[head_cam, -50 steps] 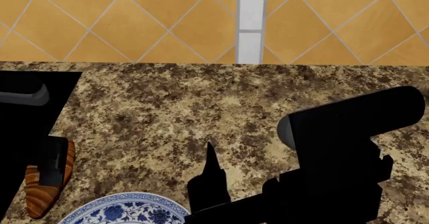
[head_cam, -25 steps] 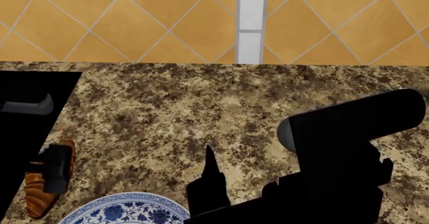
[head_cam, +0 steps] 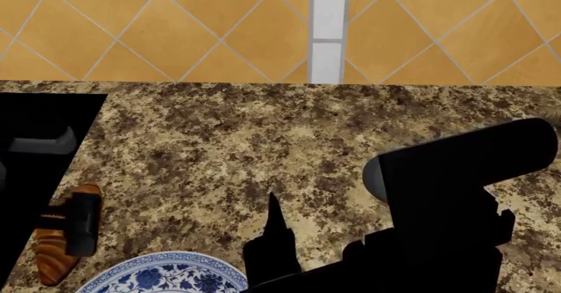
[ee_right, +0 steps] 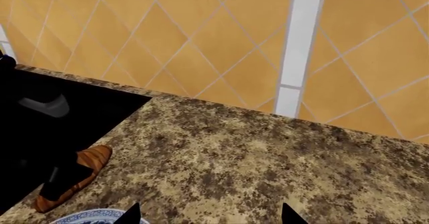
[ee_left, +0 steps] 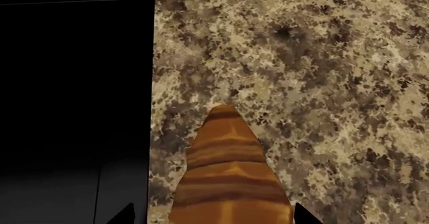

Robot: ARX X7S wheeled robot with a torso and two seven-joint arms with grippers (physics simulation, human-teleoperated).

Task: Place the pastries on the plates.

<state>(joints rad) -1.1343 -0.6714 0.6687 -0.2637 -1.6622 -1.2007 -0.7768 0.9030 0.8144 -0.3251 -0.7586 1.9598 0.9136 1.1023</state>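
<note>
Striped tapered croissant [ee_left: 231, 184] on speckled granite counter [ee_left: 322, 108], left gripper [head_cam: 75, 224] astride

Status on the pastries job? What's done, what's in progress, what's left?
Done: nothing; the blue plate looks bare where visible. In hand: the left gripper straddles the croissant, which lies on the counter; whether it grips is unclear. Left: plating the croissant, and the cake and grey plate, both out of view.

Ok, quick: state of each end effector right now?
Left end effector: around the long golden-brown striped croissant; firm grip cannot be told.
Right end effector: open, holding nothing.
</note>
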